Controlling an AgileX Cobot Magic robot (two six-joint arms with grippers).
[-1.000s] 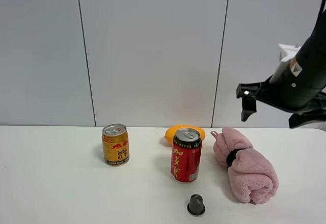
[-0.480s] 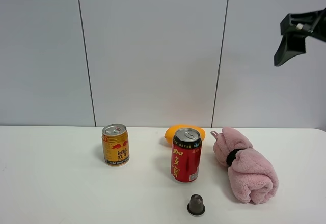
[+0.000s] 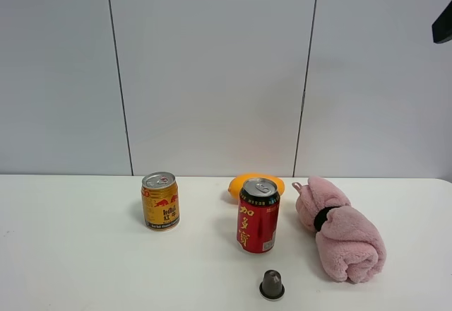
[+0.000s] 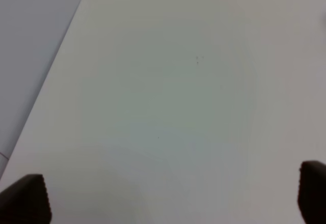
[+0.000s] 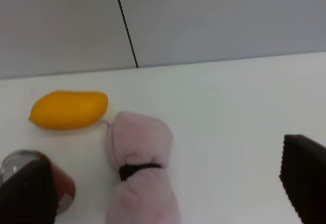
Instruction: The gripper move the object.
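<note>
The pink rolled towel (image 3: 340, 230) with a black band lies on the white table (image 3: 85, 268), right of the red can (image 3: 258, 215). It also shows in the right wrist view (image 5: 140, 158), far below my right gripper (image 5: 165, 188), which is open and empty with its fingertips (image 5: 304, 175) wide apart. In the exterior view only a black corner of the right gripper (image 3: 443, 25) shows at the top right edge, high above the towel. My left gripper (image 4: 168, 198) is open and empty over bare table; it is out of the exterior view.
A gold can (image 3: 160, 200) stands left of the red can. A yellow mango (image 3: 248, 183) lies behind the red can and shows in the right wrist view (image 5: 69, 109). A small dark capsule (image 3: 272, 284) sits in front of the red can.
My right arm has risen up and to the right, from just above the towel until almost out of the exterior view. The towel and cans have not moved.
</note>
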